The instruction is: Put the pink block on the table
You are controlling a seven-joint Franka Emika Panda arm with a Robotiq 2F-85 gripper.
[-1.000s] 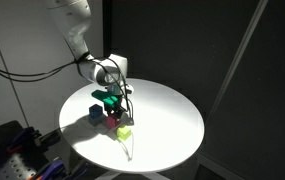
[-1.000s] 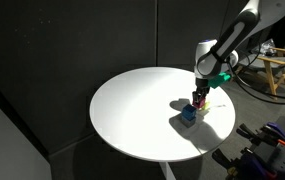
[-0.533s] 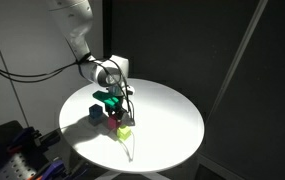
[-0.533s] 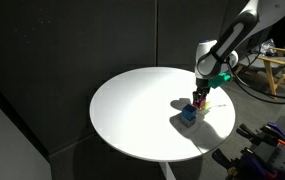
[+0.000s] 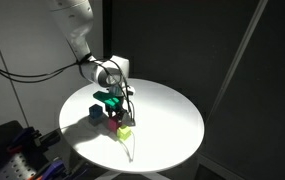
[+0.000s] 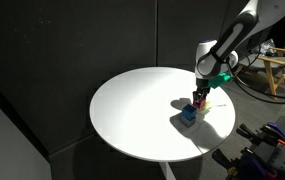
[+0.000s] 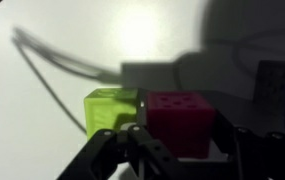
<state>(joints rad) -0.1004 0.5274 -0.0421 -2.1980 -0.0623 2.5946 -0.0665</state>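
Gripper [image 5: 113, 114] held low over the cube cluster, with no visible arm motion across the last second.
Its jaws stand fairly wide open, flanking the pink block [image 7: 179, 122]; whether they press it cannot be told. The block is between the bench [image 5: 172, 115] centre and the edge on the arm's side, just beside the yellow-green cube [image 7: 110, 110] and near the blue cube [image 6: 187, 117]. The jaws are still opening, so the block is probably being released.

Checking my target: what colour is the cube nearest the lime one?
The pink block is magenta; the wrist view shows it best.
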